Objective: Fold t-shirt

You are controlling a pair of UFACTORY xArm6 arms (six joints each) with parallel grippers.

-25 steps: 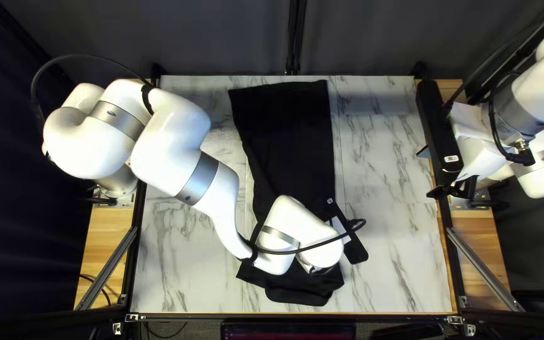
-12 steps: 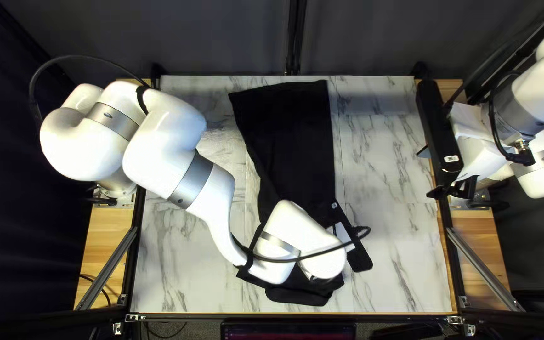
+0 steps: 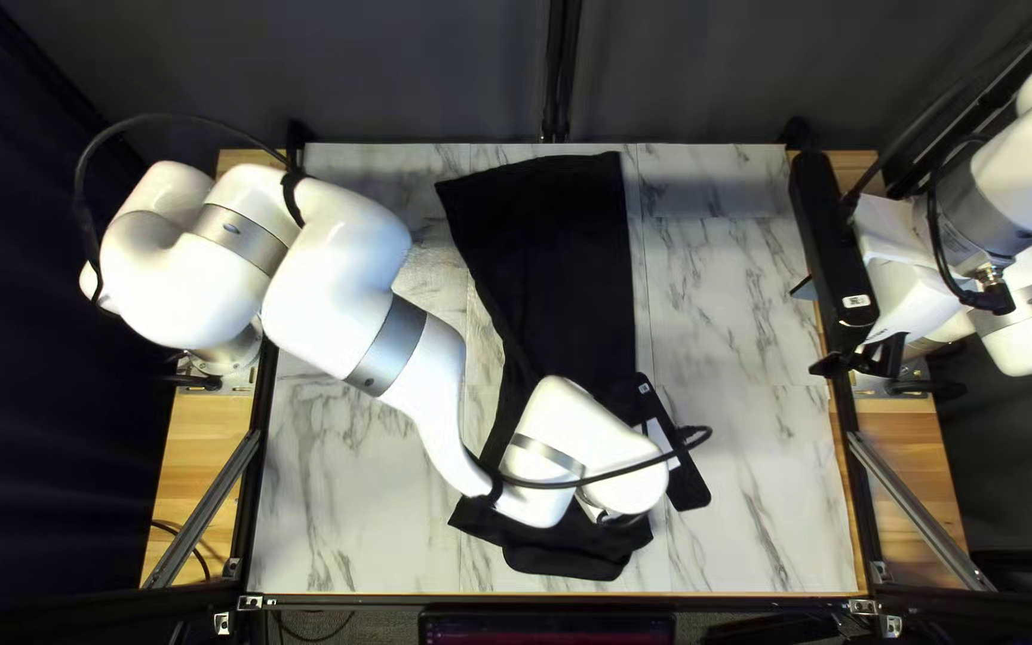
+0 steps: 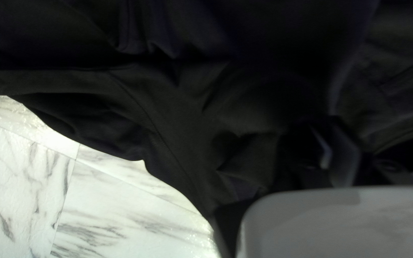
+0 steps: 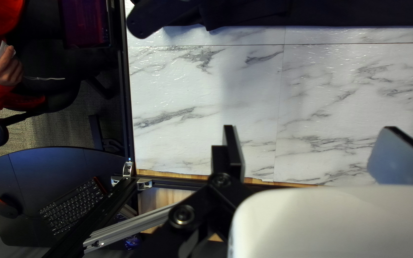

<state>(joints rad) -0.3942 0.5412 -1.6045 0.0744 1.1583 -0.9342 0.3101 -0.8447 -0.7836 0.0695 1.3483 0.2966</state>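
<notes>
The black t-shirt (image 3: 564,275) lies lengthwise down the middle of the table, its near part partly hidden under my left arm. My left gripper (image 3: 686,478) points down over that near part; only its black body shows past the white wrist. The left wrist view has the t-shirt (image 4: 182,114) bunched and creased around my left gripper (image 4: 331,150), whose fingers stand close together on the cloth. At the table's right edge, my right gripper (image 3: 816,325) hangs away from the shirt. Its two fingers are wide apart around nothing, as the right gripper (image 5: 307,153) shows in its wrist view.
Marble-patterned tabletop (image 3: 731,311) shows on both sides of the shirt. Beyond the near edge, the right wrist view shows a person's hand (image 5: 2,67), a keyboard (image 5: 72,205) and a dark screen (image 5: 84,24). Metal rails (image 3: 916,514) flank the table.
My left arm has shifted to the right in the top left view, and the shirt's left edge beside it has moved inward the same way. The right arm is still.
</notes>
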